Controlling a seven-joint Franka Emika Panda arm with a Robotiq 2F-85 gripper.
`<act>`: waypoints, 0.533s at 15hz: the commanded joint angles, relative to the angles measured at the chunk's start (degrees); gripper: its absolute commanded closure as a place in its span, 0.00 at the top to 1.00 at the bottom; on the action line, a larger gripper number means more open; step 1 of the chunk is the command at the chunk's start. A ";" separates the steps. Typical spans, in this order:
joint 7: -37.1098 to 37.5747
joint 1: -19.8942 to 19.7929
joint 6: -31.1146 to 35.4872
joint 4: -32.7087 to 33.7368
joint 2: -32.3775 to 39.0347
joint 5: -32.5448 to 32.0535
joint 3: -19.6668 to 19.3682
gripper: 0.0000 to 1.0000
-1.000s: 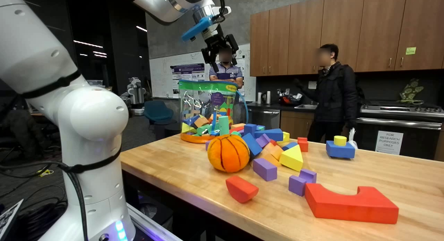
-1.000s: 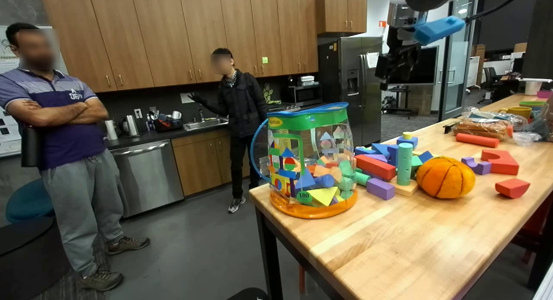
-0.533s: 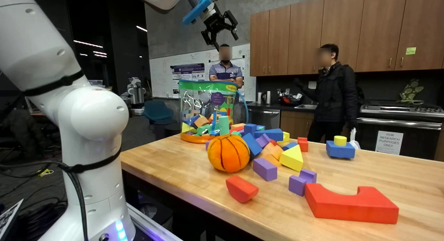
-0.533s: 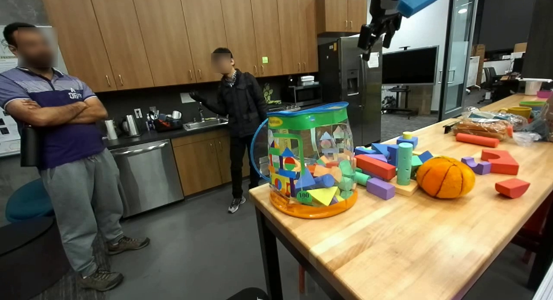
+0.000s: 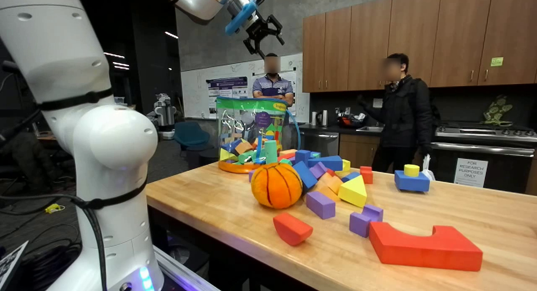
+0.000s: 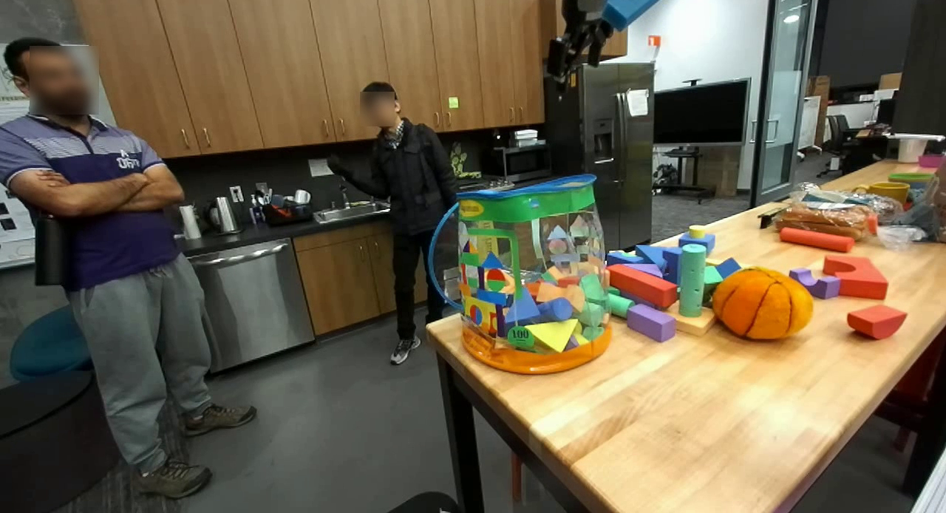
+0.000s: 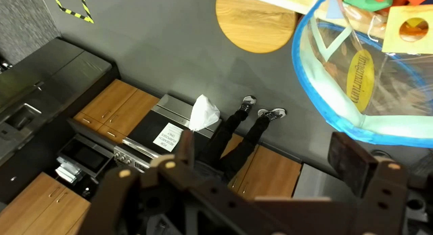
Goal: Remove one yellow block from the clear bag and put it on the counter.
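Bag (image 5: 263, 120) on counter (image 5: 340, 247), lower than claw (image 5: 272, 50), apart

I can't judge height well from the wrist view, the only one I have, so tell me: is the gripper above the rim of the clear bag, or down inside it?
Observer: Above it. In both exterior views the gripper hangs higher than the top of the clear bag.
Operator: Good. Is anything yellow lying outside it that I might mistake for my target?
Observer: Yes. In an exterior view a yellow wedge-shaped block sits outside it, on the counter.
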 commanded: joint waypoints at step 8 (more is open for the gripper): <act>1.02 8.15 -2.72 6.57 11.73 -1.53 0.47 1.00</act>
